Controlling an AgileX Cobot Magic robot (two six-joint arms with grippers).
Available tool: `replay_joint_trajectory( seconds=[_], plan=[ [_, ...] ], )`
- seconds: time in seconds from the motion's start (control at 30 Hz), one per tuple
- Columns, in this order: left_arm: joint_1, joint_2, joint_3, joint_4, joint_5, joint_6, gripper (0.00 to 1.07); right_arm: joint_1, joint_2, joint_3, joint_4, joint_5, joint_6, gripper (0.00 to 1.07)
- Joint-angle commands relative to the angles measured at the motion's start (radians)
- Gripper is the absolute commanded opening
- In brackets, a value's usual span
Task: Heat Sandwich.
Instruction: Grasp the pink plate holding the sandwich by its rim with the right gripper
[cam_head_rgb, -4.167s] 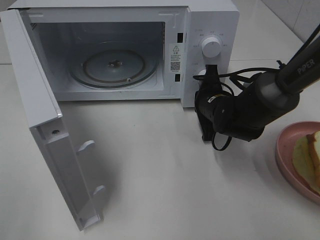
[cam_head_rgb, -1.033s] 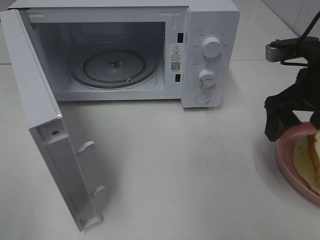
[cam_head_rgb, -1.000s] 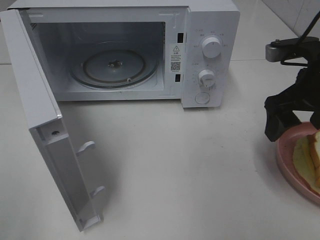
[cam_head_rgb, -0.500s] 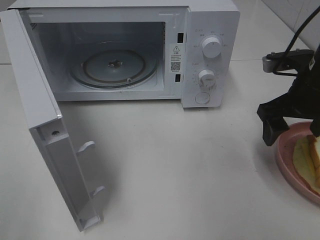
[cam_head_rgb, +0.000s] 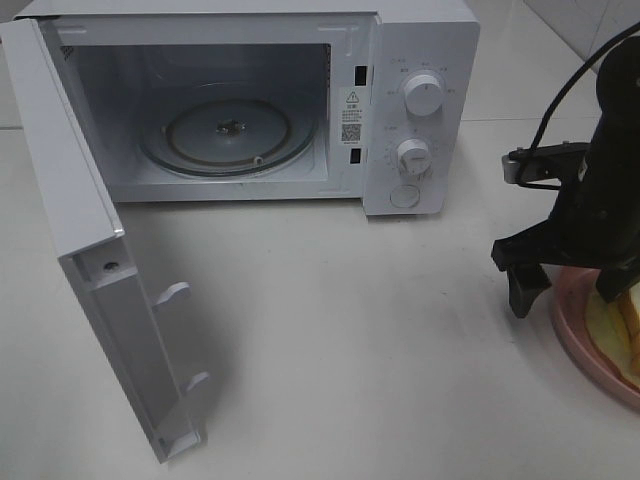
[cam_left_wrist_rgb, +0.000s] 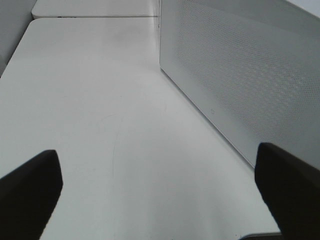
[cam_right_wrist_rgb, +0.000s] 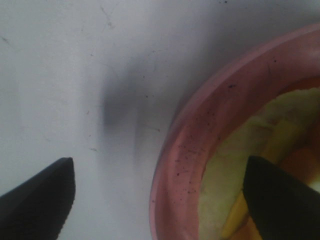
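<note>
Microwave (cam_head_rgb: 440, 40) at table (cam_head_rgb: 350, 330) rear, door (cam_head_rgb: 80, 220) swung left, turntable (cam_head_rgb: 228, 135) inside — plate (cam_head_rgb: 565, 330) far right, sandwich (cam_head_rgb: 612, 330) seemingly lying on it.

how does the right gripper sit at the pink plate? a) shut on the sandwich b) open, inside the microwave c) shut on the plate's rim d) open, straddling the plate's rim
D: the right gripper is open, one finger over the table, the other over the sandwich, with the pink plate rim between them.
</note>
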Motion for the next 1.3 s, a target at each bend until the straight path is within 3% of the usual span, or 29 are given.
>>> replay_joint_trajectory(
  seconds=[0.03,0.53,0.67,0.77,0.8,0.83,0.9,0.93,0.97,1.1,1.3],
  plan=[
    [-0.008,-0.026,0.004,-0.003,-0.009,-0.003,1.01,-0.005,0.032,-0.003,-0.005,-0.03,0.007,0.86],
    [-0.008,-0.026,0.004,-0.003,-0.009,-0.003,1.01,-0.005,0.117,0.009,-0.062,-0.086,0.073,0.82],
    [-0.008,-0.026,0.004,-0.003,-0.009,-0.003,1.01,-0.005,0.117,0.009,-0.061,-0.08,0.077,0.77],
    [-0.008,-0.026,0.004,-0.003,-0.009,-0.003,1.01,-0.005,0.117,0.009,-0.061,-0.077,0.096,0.66],
    [-0.008,-0.026,0.004,-0.003,-0.009,-0.003,1.01,-0.005,0.117,0.009,-0.061,-0.077,0.108,0.56],
    [-0.008,-0.026,0.004,-0.003,-0.009,-0.003,1.01,-0.005,0.117,0.009,-0.061,-0.077,0.108,0.56],
    [-0.008,-0.026,0.004,-0.003,-0.009,-0.003,1.01,-0.005,0.117,0.009,-0.064,-0.075,0.136,0.42],
    [-0.008,-0.026,0.004,-0.003,-0.009,-0.003,1.01,-0.005,0.117,0.009,-0.076,-0.073,0.156,0.26],
    [-0.008,-0.026,0.004,-0.003,-0.009,-0.003,1.01,-0.005,0.117,0.009,-0.076,-0.073,0.156,0.26],
    [-0.008,-0.026,0.004,-0.003,-0.009,-0.003,1.01,-0.005,0.117,0.009,-0.11,-0.069,0.159,0.0],
    [-0.008,-0.026,0.004,-0.003,-0.009,-0.003,1.01,-0.005,0.117,0.009,-0.116,-0.069,0.159,0.01]
  ],
)
